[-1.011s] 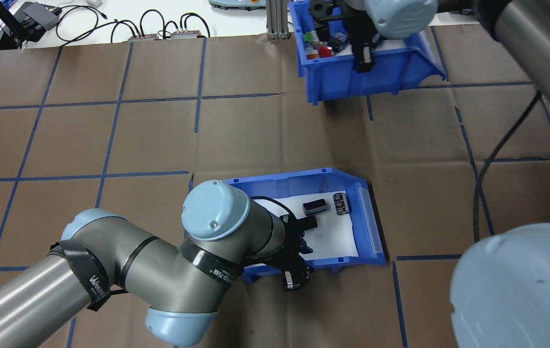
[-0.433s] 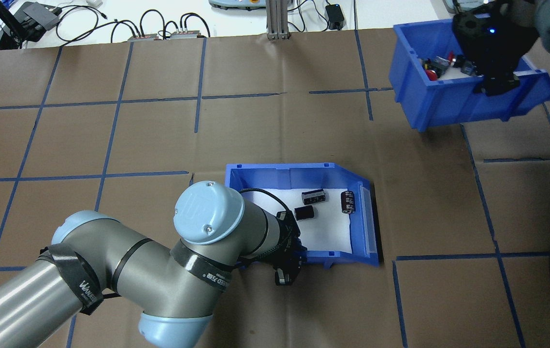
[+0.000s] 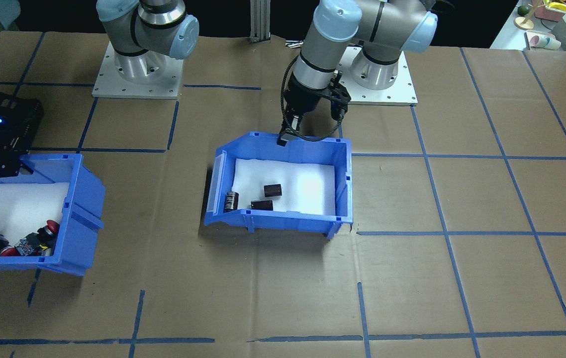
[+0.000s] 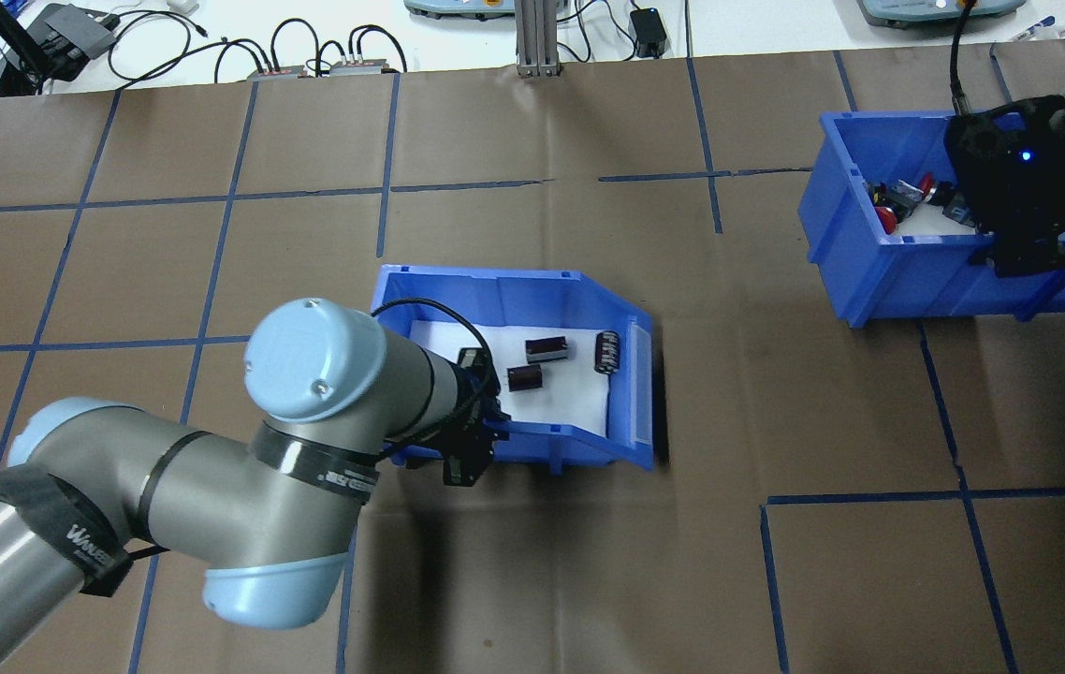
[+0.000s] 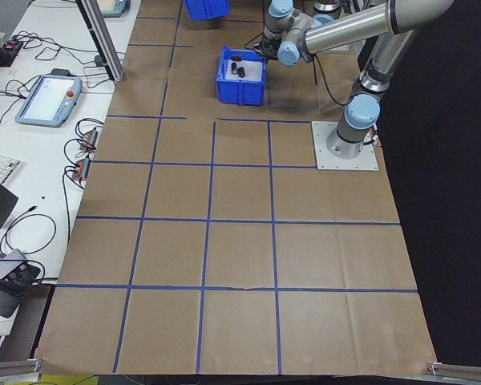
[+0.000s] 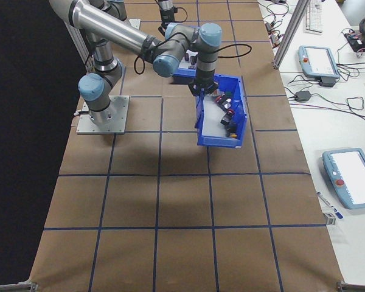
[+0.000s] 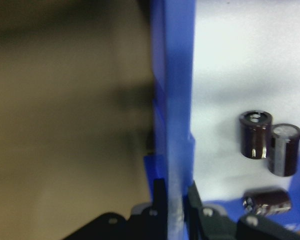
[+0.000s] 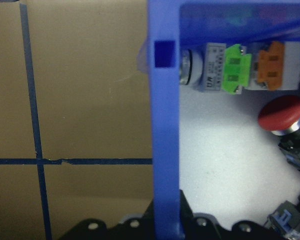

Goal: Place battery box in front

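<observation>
In the overhead view we see the left arm's gripper [image 4: 469, 447] low at centre frame, its fingers [image 7: 159, 192] clamped narrow on the near wall of the battery box [image 4: 532, 286]; the left wrist view shows that blue wall pinched between them. The box is held above the brown-papered bench [image 4: 532, 580] just left of frame centre, its sloped cut-away end toward the right, and three dark cylindrical batteries [image 4: 547, 350] lie on its white foam liner [image 4: 579, 398], toward that open end. Farther back, at the upper right of the frame, the right arm's gripper [image 4: 1019, 253] is closed on the near wall of the second blue bin [image 4: 855, 239], which holds red and green push-button switches [image 8: 282, 115]. Beyond the bench edge, cables [image 4: 308, 42] lie on a white surface.
</observation>
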### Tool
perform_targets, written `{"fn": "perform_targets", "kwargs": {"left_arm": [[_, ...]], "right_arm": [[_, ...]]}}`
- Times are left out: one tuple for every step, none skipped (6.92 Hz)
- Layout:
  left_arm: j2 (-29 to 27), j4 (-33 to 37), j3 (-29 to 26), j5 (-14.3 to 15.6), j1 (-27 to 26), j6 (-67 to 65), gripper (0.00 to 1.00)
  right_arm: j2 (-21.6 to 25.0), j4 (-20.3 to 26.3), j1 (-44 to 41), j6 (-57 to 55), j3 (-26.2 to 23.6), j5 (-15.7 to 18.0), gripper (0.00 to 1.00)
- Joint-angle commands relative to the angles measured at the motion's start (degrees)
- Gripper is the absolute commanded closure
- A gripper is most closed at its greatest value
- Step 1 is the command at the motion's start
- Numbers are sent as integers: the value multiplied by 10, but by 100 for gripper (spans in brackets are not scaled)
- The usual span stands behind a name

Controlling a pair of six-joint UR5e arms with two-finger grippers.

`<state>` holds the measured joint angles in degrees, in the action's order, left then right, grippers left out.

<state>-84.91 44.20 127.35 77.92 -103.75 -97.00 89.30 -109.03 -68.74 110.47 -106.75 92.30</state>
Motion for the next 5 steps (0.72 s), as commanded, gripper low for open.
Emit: {"fn": "perform_targets", "kwargs": {"left_arm": [[16,6,-22,-24,128,127,100],[-5,5,-59,-29,161,170,100],[-23,8,-102,-31,176,205,100],[-52,7,-132,-32,173,198,100],[-88,2,-157,-58,160,167,100]], "right_arm": [[54,-54,1,-3,-75,3,100],[58,-31,1,-3,-76,3,100],[64,8,0,-3,-76,3,100],[77,32,0,-3,-76,5,100],[94,63,-1,-4,-77,6,100]]}}
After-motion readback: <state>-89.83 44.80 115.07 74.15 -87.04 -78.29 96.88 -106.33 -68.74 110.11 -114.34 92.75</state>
